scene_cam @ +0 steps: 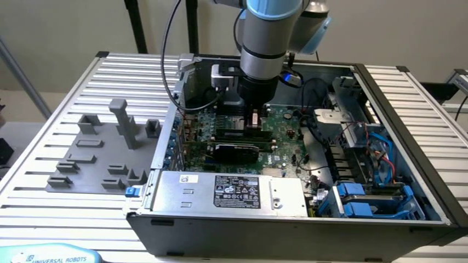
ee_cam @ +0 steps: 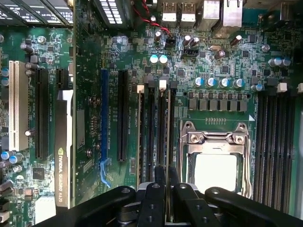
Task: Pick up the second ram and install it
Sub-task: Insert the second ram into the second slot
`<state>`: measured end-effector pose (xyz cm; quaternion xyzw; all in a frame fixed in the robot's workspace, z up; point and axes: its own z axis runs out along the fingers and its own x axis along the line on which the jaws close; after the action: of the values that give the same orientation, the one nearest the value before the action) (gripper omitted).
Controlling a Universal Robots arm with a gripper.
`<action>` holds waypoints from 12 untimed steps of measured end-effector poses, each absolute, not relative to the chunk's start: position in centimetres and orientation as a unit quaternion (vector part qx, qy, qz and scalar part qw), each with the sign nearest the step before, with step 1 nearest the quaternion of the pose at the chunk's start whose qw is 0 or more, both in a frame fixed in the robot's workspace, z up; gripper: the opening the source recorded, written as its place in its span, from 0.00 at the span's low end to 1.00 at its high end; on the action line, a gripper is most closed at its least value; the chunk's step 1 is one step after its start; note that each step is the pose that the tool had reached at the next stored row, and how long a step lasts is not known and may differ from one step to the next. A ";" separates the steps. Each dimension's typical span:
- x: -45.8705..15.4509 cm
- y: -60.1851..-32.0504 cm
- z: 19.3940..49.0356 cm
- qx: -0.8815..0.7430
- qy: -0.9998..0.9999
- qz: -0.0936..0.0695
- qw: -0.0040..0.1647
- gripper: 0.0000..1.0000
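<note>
Beside the single CPU socket (ee_cam: 215, 163), the pincer (ee_cam: 166, 174) clamps one stick, the second ram (ee_cam: 166, 137).

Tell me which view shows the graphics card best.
The wrist view: the graphics card stands edge-on there with its NVIDIA label readable. The exterior view shows it as a dark slab on the motherboard.

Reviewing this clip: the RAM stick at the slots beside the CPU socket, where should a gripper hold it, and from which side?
Pinch the second ram on its two flat faces, mid-length along the top edge, coming straight down over the motherboard. It stands on edge in line with the slots, and the CPU socket crowds the side. The gripper appears shut on it this way.
</note>
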<state>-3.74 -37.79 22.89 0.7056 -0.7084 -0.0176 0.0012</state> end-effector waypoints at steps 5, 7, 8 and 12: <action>-3.7 -37.8 22.9 0.706 -0.708 -0.018 0.002 0.14; -3.7 -37.9 22.9 0.706 -0.708 -0.018 0.002 0.14; -3.7 -38.0 22.9 0.706 -0.708 -0.018 0.002 0.14; -3.7 -38.2 22.9 0.706 -0.708 -0.018 0.002 0.14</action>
<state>-3.73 -38.20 22.87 0.7056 -0.7084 -0.0183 0.0017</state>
